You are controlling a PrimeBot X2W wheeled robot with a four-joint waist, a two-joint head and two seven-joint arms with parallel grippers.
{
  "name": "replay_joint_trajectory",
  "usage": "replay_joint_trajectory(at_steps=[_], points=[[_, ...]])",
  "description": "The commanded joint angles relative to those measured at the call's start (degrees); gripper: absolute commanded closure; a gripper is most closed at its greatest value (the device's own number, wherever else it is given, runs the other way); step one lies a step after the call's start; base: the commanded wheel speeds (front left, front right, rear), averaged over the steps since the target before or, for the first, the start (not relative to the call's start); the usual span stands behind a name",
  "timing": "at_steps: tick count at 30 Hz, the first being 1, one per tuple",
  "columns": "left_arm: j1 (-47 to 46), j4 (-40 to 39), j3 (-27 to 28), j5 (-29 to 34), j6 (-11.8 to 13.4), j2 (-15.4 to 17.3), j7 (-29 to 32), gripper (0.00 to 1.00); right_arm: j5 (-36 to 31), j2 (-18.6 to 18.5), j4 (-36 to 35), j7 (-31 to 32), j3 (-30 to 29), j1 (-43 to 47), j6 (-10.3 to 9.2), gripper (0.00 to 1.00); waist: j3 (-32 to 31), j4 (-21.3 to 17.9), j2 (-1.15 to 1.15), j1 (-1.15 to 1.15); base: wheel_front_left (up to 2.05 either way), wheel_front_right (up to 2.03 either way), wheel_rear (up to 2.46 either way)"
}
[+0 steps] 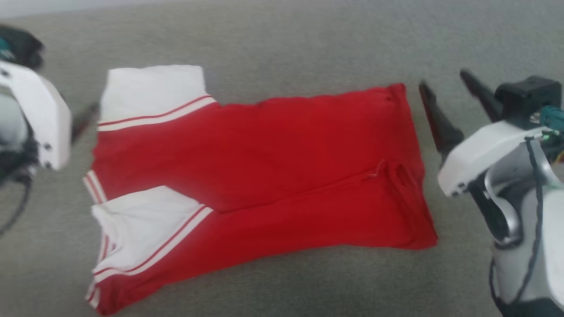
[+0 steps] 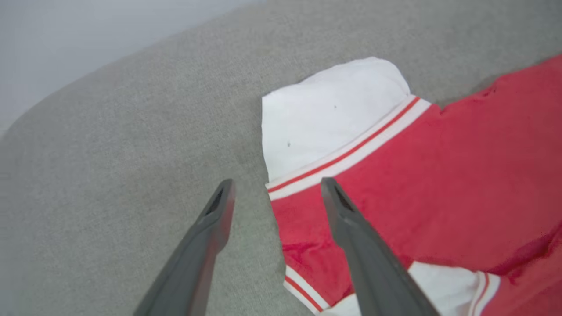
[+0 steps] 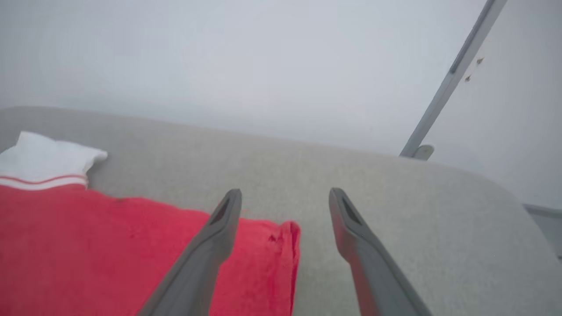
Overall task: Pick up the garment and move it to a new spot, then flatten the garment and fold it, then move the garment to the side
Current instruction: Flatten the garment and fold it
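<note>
Soft even light — blur (perhaps motion)

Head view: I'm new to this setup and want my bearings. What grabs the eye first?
The bright red soft-fabric jersey, with short white, red-striped sleeves, lies across mid-frame on the grey fabric surface, its sleeves toward the robot's left. On either side of it the left gripper and the right gripper stand open, long dark fingers apart, neither gripping the cloth.
</note>
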Motion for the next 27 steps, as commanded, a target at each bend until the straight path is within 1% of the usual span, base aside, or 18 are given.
replay_joint_trajectory(at_steps=[1,4,7,10,12,17,20,21,22,23,24,25,27], points=[[-1.5,2.1,0.3,1.6,-1.3,-0.5,-0.9,0.00,-1.3,0.8,1.0,-3.7,0.4,-1.5,0.01,0.00,2.0,-2.2,0.00,0.00,0.00,0.00,0.00],[-4.6,7.0,0.9,3.6,-3.8,-1.5,-2.8,0.00,-3.2,2.3,3.8,-9.9,1.4,-3.5,0.01,0.00,3.8,-4.0,0.00,0.00,0.00,0.00,0.00],[-7.0,11.9,1.3,4.6,-6.3,-2.8,-3.5,0.00,-4.5,3.3,6.3,-13.0,2.4,-4.7,0.01,0.00,5.5,-5.3,0.00,0.00,0.00,0.00,0.00],[-9.2,15.8,1.1,4.1,-8.4,-4.1,-1.5,0.00,-5.1,4.2,8.4,-14.4,2.7,-5.4,0.01,0.00,7.0,-6.2,0.00,0.00,0.00,0.00,0.00],[-10.2,17.9,1.0,2.8,-9.2,-5.2,0.9,0.00,-5.2,4.5,9.4,-14.9,2.6,-5.9,0.01,0.00,7.8,-6.5,0.00,0.00,0.00,0.00,0.00],[-12.0,21.1,0.1,2.3,-9.6,-6.3,5.8,0.00,-5.0,4.9,10.8,-14.9,2.7,-6.4,0.01,0.00,9.1,-6.8,0.00,0.00,0.00,0.00,0.00],[-12.5,23.4,-0.6,1.8,-9.0,-7.4,8.6,0.00,-4.5,5.1,11.6,-14.0,2.9,-6.9,0.01,0.00,10.0,-7.0,0.00,0.00,0.00,0.00,0.00],[-12.6,24.2,-0.5,1.5,-9.0,-7.8,9.1,0.00,-4.2,5.2,12.0,-13.4,3.3,-7.1,0.01,0.00,10.2,-7.0,0.00,0.00,0.00,0.00,0.00],[-12.0,25.9,-0.5,0.3,-8.8,-9.0,10.0,0.00,-3.8,5.3,12.5,-12.1,3.4,-7.6,0.01,0.00,10.7,-7.0,0.00,0.00,0.00,0.00,0.00],[-11.8,26.5,-0.7,0.1,-9.4,-9.5,10.4,0.30,-3.3,5.3,12.7,-11.2,3.6,-7.9,0.01,0.00,11.0,-6.9,0.00,0.00,0.00,0.00,0.00],[-11.7,27.1,-1.1,-0.2,-10.1,-9.9,11.1,0.74,-3.2,5.4,13.0,-10.3,4.1,-8.3,0.01,0.00,11.2,-6.9,0.00,0.00,0.00,0.00,0.00],[-11.8,27.7,-1.2,-0.3,-10.4,-10.3,11.3,1.00,-3.0,5.4,13.2,-9.5,4.4,-9.0,0.01,0.00,11.4,-6.8,0.00,0.00,0.00,0.00,0.00],[-12.1,28.8,-1.5,-0.2,-11.0,-11.0,11.7,1.00,-1.9,5.3,13.9,-6.9,4.4,-10.1,0.01,0.00,11.8,-6.6,0.00,0.00,0.00,0.00,0.00]])
